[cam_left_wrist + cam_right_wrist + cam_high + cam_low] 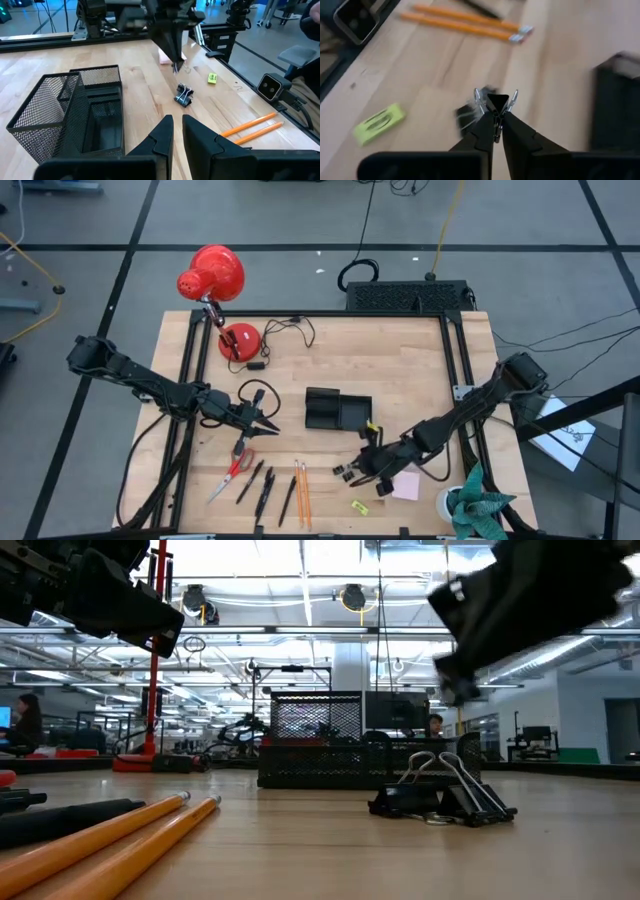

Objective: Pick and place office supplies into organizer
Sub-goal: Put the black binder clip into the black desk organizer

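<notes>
Two dark arms reach in over the wooden table (pixel 400 360), one from each side, with the black mesh organizer (pixel 337 411) sitting between them near the middle of the board.

The right arm stretches from its base at the table's right edge, sloping down and inward, so that the right gripper (pixel 368 460) hangs just in front of the organizer's right end. In its wrist view the right gripper (pixel 495 127) has its two fingers pinched together on the wire handles of a small black binder clip (pixel 496 101), which is lifted clear of the wood; a second binder clip (pixel 466 116) lies blurred on the table just below it. In the left wrist view the same gripper points steeply down, above the clips on the table (pixel 183 94).

The left arm comes in from the left edge, elbow bent, its left gripper (pixel 262 422) level with the organizer and a little apart from its left side. Its fingers (pixel 160 135) stand narrowly apart with nothing between them.

In front of the organizer, toward the table's near edge, lie the red-handled scissors (pixel 235 471), black pens (pixel 262 485) and two orange pencils (pixel 301 490). To the right of these are the pink sticky-note pad (pixel 406 486) and a small yellow piece (pixel 360 506).
</notes>
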